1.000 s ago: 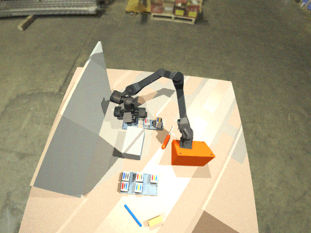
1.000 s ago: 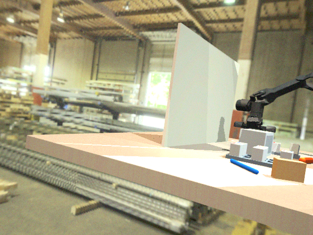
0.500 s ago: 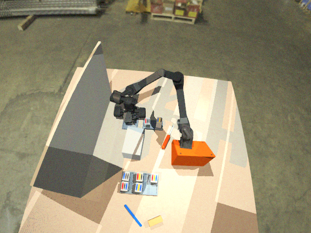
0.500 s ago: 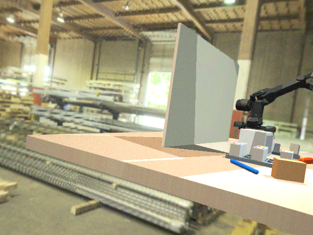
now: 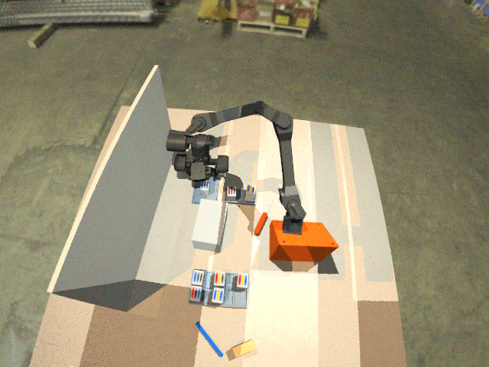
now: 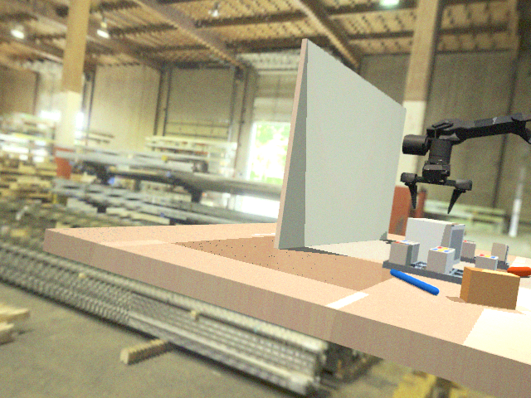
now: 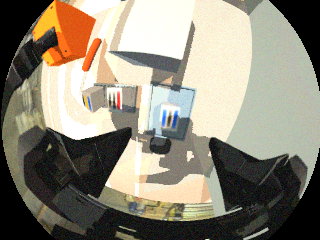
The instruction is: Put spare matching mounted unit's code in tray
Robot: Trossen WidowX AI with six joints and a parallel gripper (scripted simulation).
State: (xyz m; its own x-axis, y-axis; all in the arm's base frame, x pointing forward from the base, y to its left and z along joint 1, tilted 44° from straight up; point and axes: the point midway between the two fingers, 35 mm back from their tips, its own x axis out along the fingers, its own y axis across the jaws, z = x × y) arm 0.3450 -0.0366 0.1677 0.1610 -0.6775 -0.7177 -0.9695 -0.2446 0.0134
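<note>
I am watching the dark parallel-jaw gripper [image 6: 434, 193] hanging with its jaws spread nearly as wide as they go and nothing between them. Directly beneath it, the small pale cube-shaped spare with blue stripes on its top face [image 7: 170, 118] is sitting in the shallow light-blue tray [image 7: 187, 96], apart from the fingertips. I judge the placing and releasing step to be done, provided the blue code really matches the mounted unit; I cannot read that print from here.

Just past the tray from the tool, the plain white box-shaped mounted unit [image 5: 208, 228] is standing, matt and sharp-edged. Beside the tray, toward the orange base block [image 5: 303, 241], a dark flat holder [image 5: 239, 196] is carrying two more striped cubes, one red and one seemingly yellow. Further beyond the unit, a grey rack of striped spares [image 5: 219, 289] is lying well apart from the tool. On the tool's other side, the tall smooth grey panel [image 6: 347, 162] is rising close by.

Next, I reckon the move calls for a straight lift, keeping the open fingers off the cube's edges and away from the panel, so the spare is not nudged out of the tray.
</note>
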